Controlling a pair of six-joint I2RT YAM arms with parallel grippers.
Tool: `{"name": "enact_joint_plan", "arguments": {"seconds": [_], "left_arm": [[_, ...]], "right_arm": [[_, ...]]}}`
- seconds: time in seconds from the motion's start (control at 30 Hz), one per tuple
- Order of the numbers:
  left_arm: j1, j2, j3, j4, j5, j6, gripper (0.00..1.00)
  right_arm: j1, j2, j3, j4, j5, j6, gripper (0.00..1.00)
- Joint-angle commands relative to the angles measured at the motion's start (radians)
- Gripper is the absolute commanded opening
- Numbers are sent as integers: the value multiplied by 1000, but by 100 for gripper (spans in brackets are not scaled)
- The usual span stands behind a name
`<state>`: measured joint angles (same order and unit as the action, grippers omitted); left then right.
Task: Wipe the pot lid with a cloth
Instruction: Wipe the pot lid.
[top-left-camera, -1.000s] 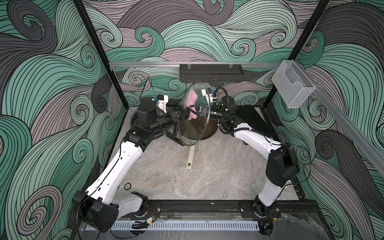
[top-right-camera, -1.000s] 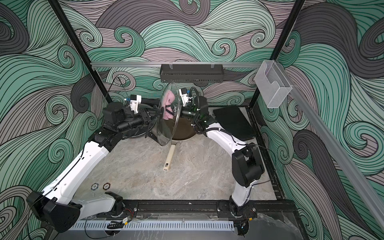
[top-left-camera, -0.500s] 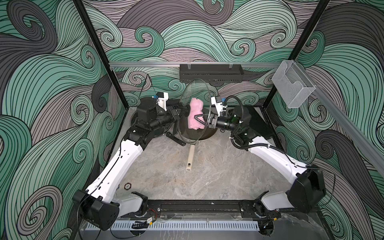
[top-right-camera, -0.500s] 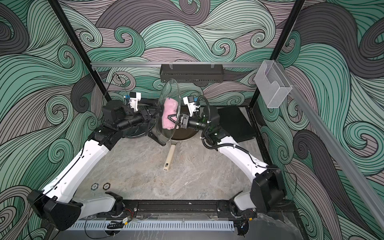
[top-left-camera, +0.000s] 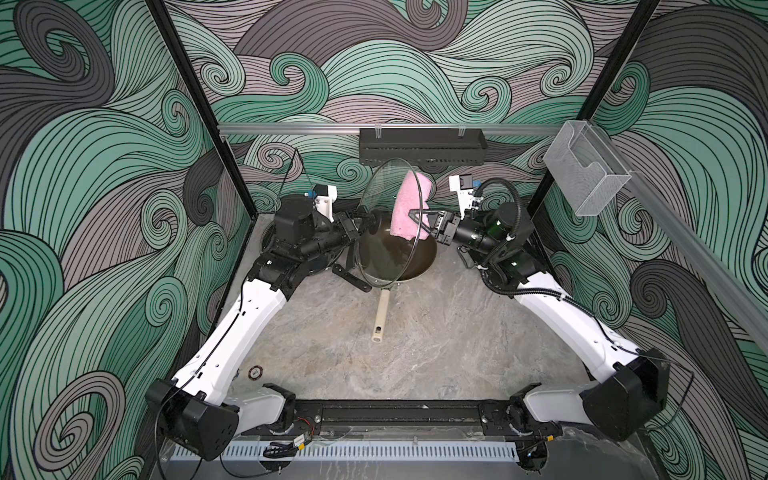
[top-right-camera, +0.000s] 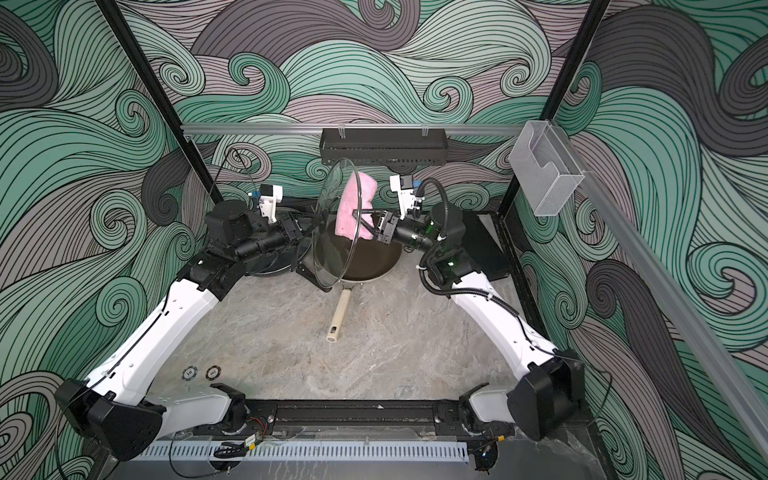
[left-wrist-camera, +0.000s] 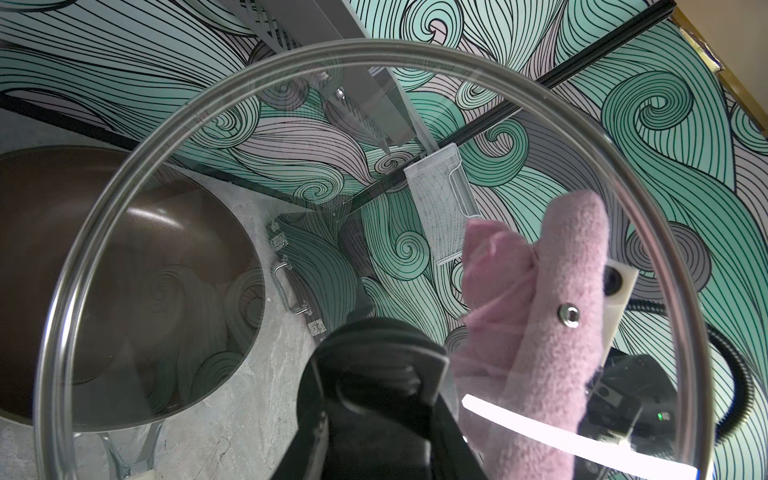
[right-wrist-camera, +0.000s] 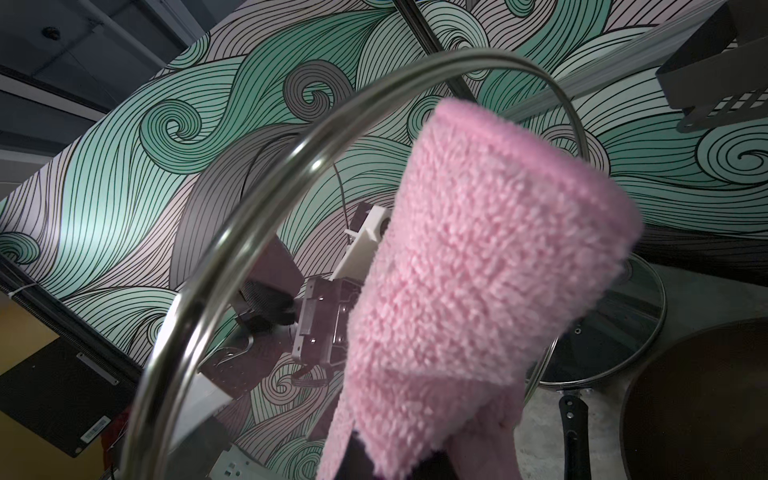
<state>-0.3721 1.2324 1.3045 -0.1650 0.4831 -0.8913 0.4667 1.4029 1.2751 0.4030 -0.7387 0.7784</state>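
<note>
Now, far centre: left gripper (top-left-camera: 366, 219) clamps the fragile, slick lid (top-left-camera: 376, 249) by its knob (left-wrist-camera: 374, 345), seemingly; right gripper (top-left-camera: 417, 214) pinches the soft cloth (top-left-camera: 409, 203).

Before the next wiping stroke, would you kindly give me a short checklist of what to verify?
1. Hold of left gripper on the knob of the glass lid: ok.
2. Hold of right gripper on pink cloth: ok.
3. Contact of pink cloth with the glass: not ok, held off it.
4. Upright, on-edge pose of glass lid: ok.
5. Clearance between its lower rim and the frying pan: cannot tell.
</note>
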Motion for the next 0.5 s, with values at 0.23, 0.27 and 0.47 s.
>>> {"name": "enact_joint_plan", "arguments": {"seconds": [0.23, 0.27, 0.47], "left_arm": [[-16, -54, 52, 151, 58, -4, 0], [-16, -54, 54, 154, 63, -5, 0], [-17, -64, 59, 163, 66, 6, 0]], "right_arm": [[-4, 295, 248, 117, -45, 73, 0], [-3, 325, 272, 112, -49, 74, 0], [14, 465, 382, 96, -74, 100, 0]]}}
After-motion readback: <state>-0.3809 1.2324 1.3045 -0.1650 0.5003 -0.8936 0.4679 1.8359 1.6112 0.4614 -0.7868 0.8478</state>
